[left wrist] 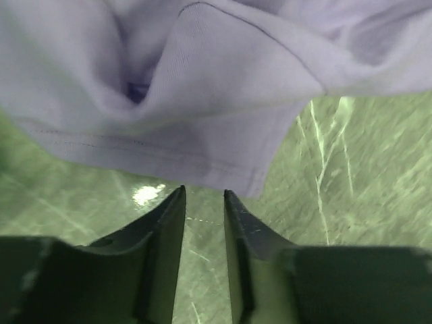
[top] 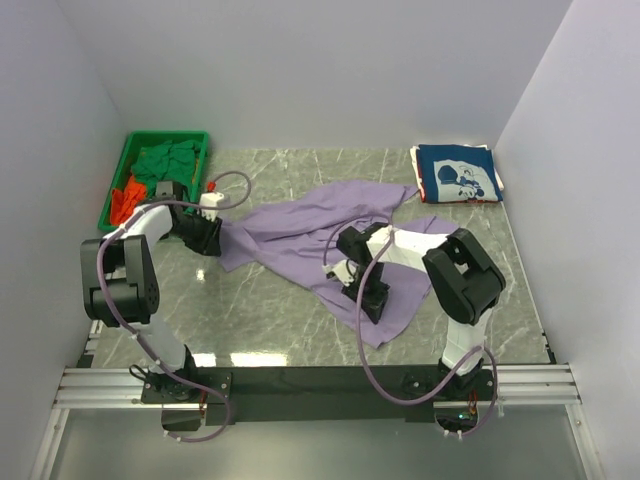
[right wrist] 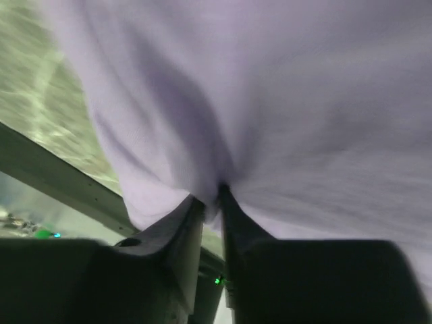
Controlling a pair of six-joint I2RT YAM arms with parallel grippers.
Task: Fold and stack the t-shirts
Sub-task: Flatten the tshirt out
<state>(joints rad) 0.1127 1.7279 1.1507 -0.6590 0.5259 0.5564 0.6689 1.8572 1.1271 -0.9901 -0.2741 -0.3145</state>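
Note:
The lavender-purple t-shirt (top: 300, 232) lies spread and crumpled across the middle of the marble table. My left gripper (top: 208, 240) sits at its left edge. In the left wrist view the gripper (left wrist: 204, 196) has its jaws slightly apart and empty, tips just short of the shirt's hem (left wrist: 202, 88). My right gripper (top: 374, 300) is on the shirt's near corner. In the right wrist view it (right wrist: 212, 196) is shut on a fold of the lavender cloth (right wrist: 283, 88). A folded navy t-shirt (top: 457, 175) with white print lies at the back right.
A green plastic bin (top: 118, 178) at the back left holds a green t-shirt (top: 168, 160) and an orange-red one (top: 125, 200). White walls close in the table on three sides. The metal rail (top: 320, 385) runs along the near edge.

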